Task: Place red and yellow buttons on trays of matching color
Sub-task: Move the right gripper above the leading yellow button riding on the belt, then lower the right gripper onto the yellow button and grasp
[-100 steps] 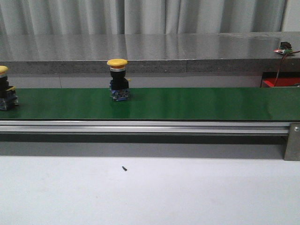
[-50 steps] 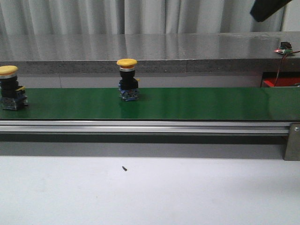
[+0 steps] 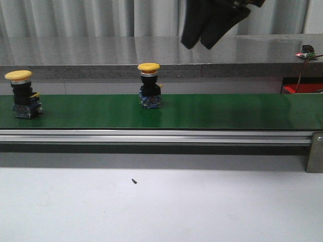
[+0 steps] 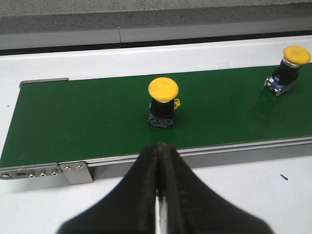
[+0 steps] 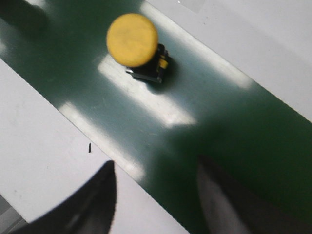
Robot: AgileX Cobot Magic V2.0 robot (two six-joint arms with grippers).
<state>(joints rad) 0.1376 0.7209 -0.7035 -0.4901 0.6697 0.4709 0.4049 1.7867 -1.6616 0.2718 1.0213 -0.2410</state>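
Two yellow buttons stand upright on the green belt (image 3: 227, 111): one near the middle (image 3: 149, 85), one at the left (image 3: 21, 93). The left wrist view shows the left button (image 4: 163, 100) just beyond my left gripper (image 4: 159, 146), which is shut and empty over the white table; the other button (image 4: 290, 68) is further along. My right gripper (image 3: 212, 22) hangs open above the belt, to the right of the middle button. That button (image 5: 132, 40) lies ahead of the right gripper (image 5: 156, 170), whose fingers are about half open. No red button or tray shows.
A grey stone ledge (image 3: 151, 55) runs behind the belt. Something red (image 3: 298, 89) sits behind the belt's right end, below a small circuit board (image 3: 306, 52). The belt's aluminium rail (image 3: 151, 136) faces the white table (image 3: 202, 206), where a small dark screw (image 3: 133, 180) lies.
Both buttons have travelled to the right along the belt. My right gripper has come into the front view from the upper right, moving left and down.
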